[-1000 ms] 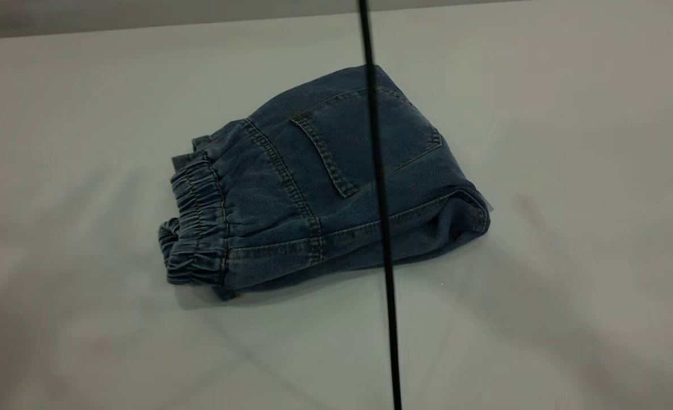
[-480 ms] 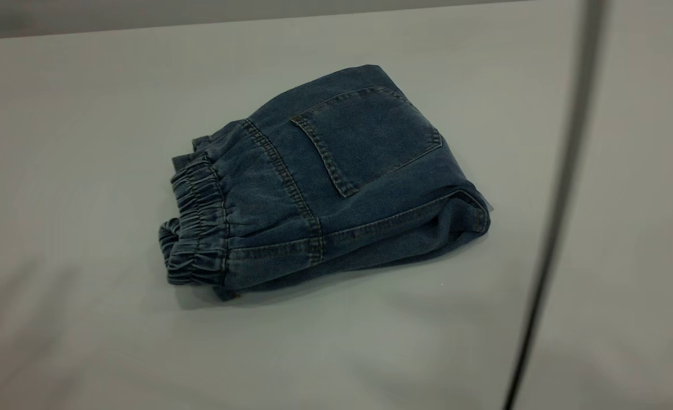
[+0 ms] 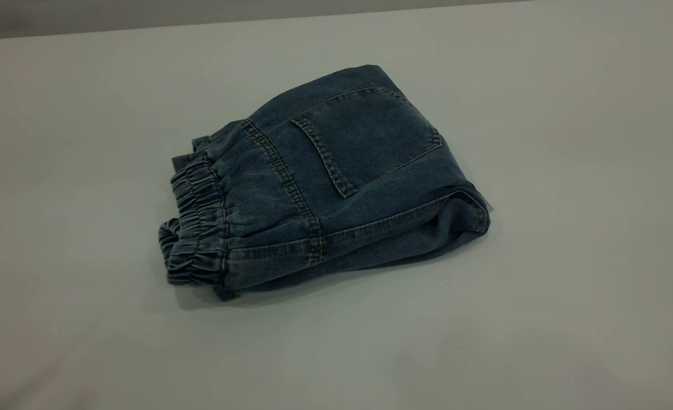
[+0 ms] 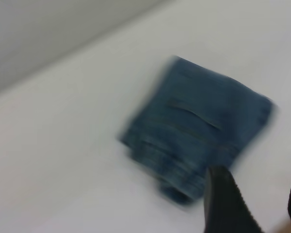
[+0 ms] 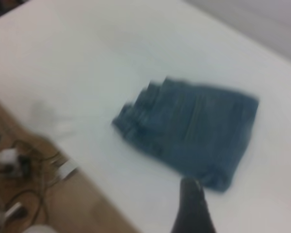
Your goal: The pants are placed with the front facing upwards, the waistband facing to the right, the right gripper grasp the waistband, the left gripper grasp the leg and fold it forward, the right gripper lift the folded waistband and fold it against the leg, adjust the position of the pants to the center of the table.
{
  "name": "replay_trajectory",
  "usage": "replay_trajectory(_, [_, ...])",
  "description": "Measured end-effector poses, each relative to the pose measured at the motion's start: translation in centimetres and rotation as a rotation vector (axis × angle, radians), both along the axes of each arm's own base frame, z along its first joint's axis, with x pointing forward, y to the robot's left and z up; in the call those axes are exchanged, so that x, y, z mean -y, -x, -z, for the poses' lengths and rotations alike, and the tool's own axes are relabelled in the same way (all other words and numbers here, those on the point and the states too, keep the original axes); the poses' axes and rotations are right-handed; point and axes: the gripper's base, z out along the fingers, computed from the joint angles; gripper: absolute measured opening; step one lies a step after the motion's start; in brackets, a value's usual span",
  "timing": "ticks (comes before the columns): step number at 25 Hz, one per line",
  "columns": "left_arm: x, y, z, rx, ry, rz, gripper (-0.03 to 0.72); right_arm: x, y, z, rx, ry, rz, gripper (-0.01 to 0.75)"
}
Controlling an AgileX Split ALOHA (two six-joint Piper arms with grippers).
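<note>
Pants point(image 3: 336, 182), blue denim, lie folded into a compact bundle on the white-grey table point(image 3: 570, 296), with bare surface all around them. The gathered elastic waistband point(image 3: 194, 228) forms the bundle's left end in the exterior view, and the rounded fold forms its right end. A tan-stitched patch pocket point(image 3: 364, 139) faces up on the top layer, between the waistband and the fold.

Neither arm appears in the exterior view. The left gripper point(image 4: 254, 204) hangs above the table, apart from the pants point(image 4: 199, 131) and holding nothing; two dark fingers point(image 4: 225, 199) stand spread with a clear gap between them. Of the right gripper only one dark finger point(image 5: 194, 208) shows, raised above the table and off the pants point(image 5: 194, 131), so whether it is spread or closed cannot be told.
</note>
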Motion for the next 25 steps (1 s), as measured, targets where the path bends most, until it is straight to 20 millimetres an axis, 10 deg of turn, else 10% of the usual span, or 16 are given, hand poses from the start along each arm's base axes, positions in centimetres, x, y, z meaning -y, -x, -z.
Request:
replay_trajectory(11, [-1.5,4.8,9.2,0.019,0.137,0.007,0.309,4.7,4.4,13.7,0.033,-0.047,0.002,0.423])
replay_trajectory(25, [-3.0,7.8,11.9,-0.025,0.120,-0.011,0.309,4.7,4.4,15.4,0.022,-0.048,0.002,0.423])
